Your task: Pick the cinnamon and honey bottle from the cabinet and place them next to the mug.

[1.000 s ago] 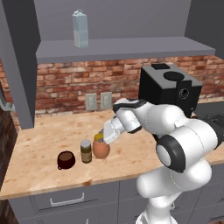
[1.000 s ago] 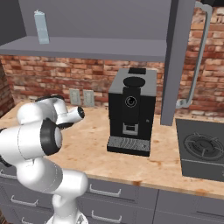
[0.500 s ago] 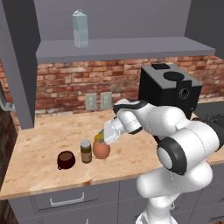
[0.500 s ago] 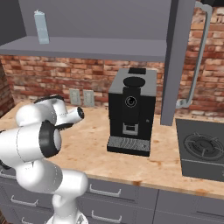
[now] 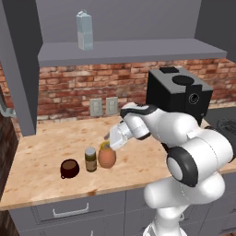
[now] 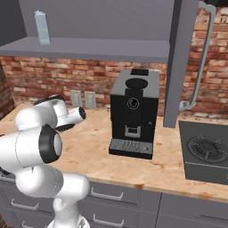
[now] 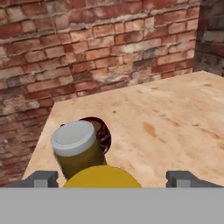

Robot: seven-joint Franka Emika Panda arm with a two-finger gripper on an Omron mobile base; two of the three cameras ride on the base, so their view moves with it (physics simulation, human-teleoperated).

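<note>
Claw: claw [image 7: 112, 177] stood released, its two tips wide apart on either side of the honey's yellow cap, touching neither side of it as far as the hand view showed; in the left base view it sat just above the honey.
Honey: honey [image 5: 107, 157] stood upright on the table [image 5: 50, 138], right beside the cinnamon; in the hand view its yellow cap [image 7: 103, 177] lay between the tips at the bottom.
Cinnamon: cinnamon [image 5: 91, 159] stood upright between the mug and the honey, pale lid up; in the hand view it showed as a jar [image 7: 78, 148] with a grey-white lid, just behind the cap.
Mug: mug [image 5: 69, 168] sat on the table just beside the cinnamon, on the side away from the honey; partly hidden behind the jar in the hand view [image 7: 101, 131].
Row: mug, cinnamon and honey stood in a close line near the table's front edge.
Cabinet: cabinet [image 5: 133, 48] shelf hung above the brick wall [image 5: 64, 90], with a pale carton [image 5: 84, 30] upright on it.
Machine: black coffee machine [image 6: 133, 111] stood on the table against the wall, well apart from the row.
Arm: white arm [image 5: 184, 138] reached from the lower right toward the honey.
</note>
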